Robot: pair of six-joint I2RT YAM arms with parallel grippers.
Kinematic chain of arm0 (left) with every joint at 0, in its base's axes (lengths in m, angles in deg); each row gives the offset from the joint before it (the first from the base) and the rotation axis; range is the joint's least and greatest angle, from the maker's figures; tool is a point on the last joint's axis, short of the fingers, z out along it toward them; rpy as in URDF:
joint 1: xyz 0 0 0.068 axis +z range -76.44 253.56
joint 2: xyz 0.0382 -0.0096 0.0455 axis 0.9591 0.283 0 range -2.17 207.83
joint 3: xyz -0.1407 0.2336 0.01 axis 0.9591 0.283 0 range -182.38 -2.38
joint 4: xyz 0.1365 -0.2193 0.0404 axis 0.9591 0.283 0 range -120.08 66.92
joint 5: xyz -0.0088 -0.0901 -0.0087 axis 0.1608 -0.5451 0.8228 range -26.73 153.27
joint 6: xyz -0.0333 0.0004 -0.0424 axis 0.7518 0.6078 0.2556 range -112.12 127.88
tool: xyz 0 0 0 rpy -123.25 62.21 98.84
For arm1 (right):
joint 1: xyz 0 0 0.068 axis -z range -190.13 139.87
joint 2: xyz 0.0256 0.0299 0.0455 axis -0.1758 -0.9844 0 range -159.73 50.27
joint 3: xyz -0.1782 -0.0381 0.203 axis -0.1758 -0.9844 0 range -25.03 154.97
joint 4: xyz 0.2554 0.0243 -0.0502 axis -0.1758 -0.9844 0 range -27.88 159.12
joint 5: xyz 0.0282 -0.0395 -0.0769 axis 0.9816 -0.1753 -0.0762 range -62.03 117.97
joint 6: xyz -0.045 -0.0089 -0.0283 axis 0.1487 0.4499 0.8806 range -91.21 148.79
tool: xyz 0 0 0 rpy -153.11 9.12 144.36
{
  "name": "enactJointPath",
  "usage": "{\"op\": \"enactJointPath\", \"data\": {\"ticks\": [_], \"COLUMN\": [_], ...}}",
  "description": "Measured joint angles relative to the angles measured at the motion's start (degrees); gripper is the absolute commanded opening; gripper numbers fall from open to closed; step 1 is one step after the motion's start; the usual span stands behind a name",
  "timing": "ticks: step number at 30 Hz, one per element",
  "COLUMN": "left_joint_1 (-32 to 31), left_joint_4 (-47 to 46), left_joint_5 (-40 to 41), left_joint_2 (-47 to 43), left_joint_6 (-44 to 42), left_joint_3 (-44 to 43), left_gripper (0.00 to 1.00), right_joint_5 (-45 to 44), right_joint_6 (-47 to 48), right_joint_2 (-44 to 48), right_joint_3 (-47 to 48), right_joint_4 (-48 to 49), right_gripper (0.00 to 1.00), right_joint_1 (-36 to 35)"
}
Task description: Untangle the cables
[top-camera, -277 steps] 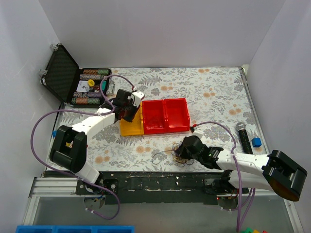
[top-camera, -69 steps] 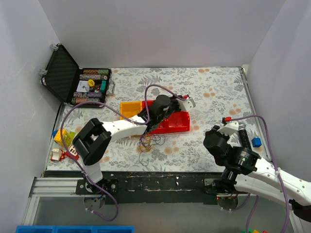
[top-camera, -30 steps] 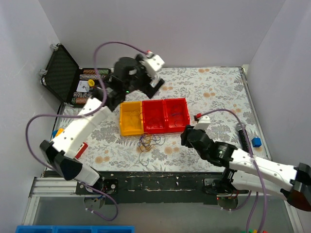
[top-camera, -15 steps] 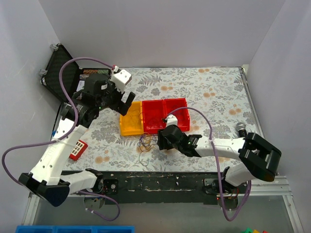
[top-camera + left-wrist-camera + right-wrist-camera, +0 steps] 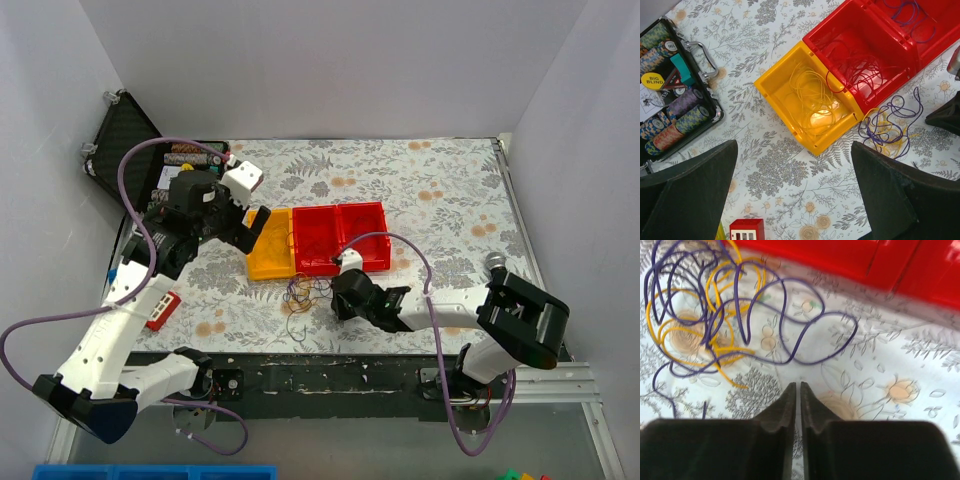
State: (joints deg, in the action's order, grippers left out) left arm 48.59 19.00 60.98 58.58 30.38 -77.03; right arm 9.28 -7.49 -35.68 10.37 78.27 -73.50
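Note:
The cables [image 5: 308, 293] are a small tangle of thin purple and yellow loops on the floral cloth, just in front of the bins. In the right wrist view the cables [image 5: 715, 325] spread up and to the left, one purple loop curving just ahead of my right gripper [image 5: 798, 385]. Its jaws are shut, with nothing between them. From above, the right gripper [image 5: 338, 302] sits low at the bundle's right edge. My left gripper [image 5: 240, 225] hovers wide open over the cloth left of the bins. In its view the left gripper [image 5: 794, 145] frames the cables [image 5: 888, 127] at the right.
A yellow bin [image 5: 771, 100] holds yellow wire; the red bins [image 5: 905, 75] beside it hold red and purple wire. Seen from above, the yellow bin [image 5: 250, 262] and the red bins [image 5: 340, 270] stand mid-table. An open poker chip case [image 5: 170, 175] lies far left, a small red toy [image 5: 160, 308] near left, a microphone [image 5: 495, 262] right.
My right arm swung left to the bundle's edge and its jaws stayed closed. My left arm rose to hover left of the yellow bin, now open.

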Motion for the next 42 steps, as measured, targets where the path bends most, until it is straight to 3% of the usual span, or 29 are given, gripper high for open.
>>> {"op": "enactJointPath", "data": {"ticks": [1, 5, 11, 14, 19, 29, 33, 38, 42], "left_joint_1": [0.0, 0.0, 0.02, 0.02, 0.02, 0.0, 0.0, 0.0, -0.02], "left_joint_4": [-0.07, -0.28, -0.5, -0.76, -1.31, -2.19, -3.08, -3.52, -4.72], "left_joint_5": [-0.09, -0.37, -2.78, -4.24, -5.57, -6.51, -8.0, -10.45, -11.91], "left_joint_2": [0.0, -0.42, -2.43, -4.15, -5.18, -8.0, -8.11, -6.75, -4.63], "left_joint_6": [-0.26, -2.05, -6.05, -7.41, -9.57, -12.72, -13.31, -14.34, -15.41], "left_joint_3": [0.26, 2.78, 7.5, 10.29, 14.56, 17.11, 17.75, 18.86, 19.67], "left_gripper": [0.98, 0.98, 0.98, 0.98, 0.98, 0.98, 0.98, 0.98, 0.98], "right_joint_5": [-0.42, -0.9, -2.05, -3.5, -4.26, -3.65, -3.58, -2.43, -1.44], "right_joint_6": [-0.17, -1.25, -3.43, -4.15, -4.04, -5.18, -5.51, -5.57, -6.43], "right_joint_2": [0.24, 2.4, 8.22, 10.14, 7.3, -3.8, -5.25, -6.08, -5.14], "right_joint_3": [-0.5, -2.38, -5.62, -5.16, 1.66, 8.98, 8.98, 8.85, 5.99], "right_joint_4": [0.39, -0.24, -3.85, -4.94, -5.35, -3.76, -4.28, -4.66, -3.45], "right_gripper": [0.01, 0.01, 0.33, 0.45, 0.47, 0.39, 0.27, 0.03, 0.01], "right_joint_1": [-0.55, -2.89, -4.81, -4.79, -4.0, -1.88, -1.46, -1.46, -1.49]}}
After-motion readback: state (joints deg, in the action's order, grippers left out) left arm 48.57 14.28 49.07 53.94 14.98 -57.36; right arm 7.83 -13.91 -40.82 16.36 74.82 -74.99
